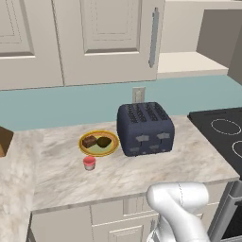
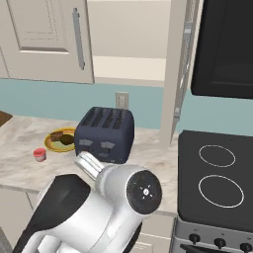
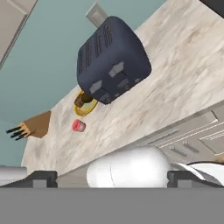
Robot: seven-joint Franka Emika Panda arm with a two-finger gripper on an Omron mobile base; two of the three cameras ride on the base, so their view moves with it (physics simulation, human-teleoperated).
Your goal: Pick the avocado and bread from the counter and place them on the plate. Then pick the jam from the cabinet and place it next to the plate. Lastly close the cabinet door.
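The round plate with a yellow-orange rim and pale green centre [image 1: 99,143] sits on the beige marble-patterned counter [image 1: 142,170], just beside the dark blue four-slot toaster [image 1: 144,128]. On the plate lie the small brown loaf-shaped bread [image 1: 89,141] and the dark olive-brown avocado [image 1: 104,142], side by side. The small red jam jar [image 1: 89,163] stands upright on the counter just in front of the plate, nearer the front edge. The beige wall cabinet [image 1: 106,40] door hangs open. The gripper [image 3: 109,177] holds nothing, its fingertips [image 3: 42,177] spread wide apart.
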